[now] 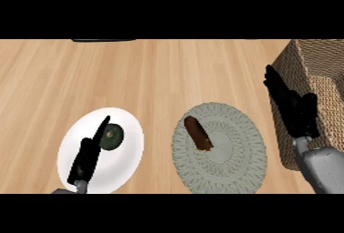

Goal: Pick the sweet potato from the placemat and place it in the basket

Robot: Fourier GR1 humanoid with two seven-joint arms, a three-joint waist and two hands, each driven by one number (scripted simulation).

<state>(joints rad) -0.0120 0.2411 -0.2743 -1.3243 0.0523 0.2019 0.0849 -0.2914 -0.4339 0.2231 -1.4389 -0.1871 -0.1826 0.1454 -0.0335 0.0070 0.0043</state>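
Note:
A brown sweet potato (198, 133) lies on the left part of a round grey woven placemat (235, 154) in the lower middle of the head view. The woven basket (322, 82) stands at the right edge. My right hand (292, 105) is raised between placemat and basket, fingers straight and open, holding nothing, well to the right of the sweet potato. My left hand (88, 152) rests open at the lower left, over a white plate.
A white plate (128, 159) at the lower left carries a dark green round vegetable (112, 136), right beside my left hand. Bare wooden counter (134, 73) stretches across the far half. A dark object (104, 40) shows at the far edge.

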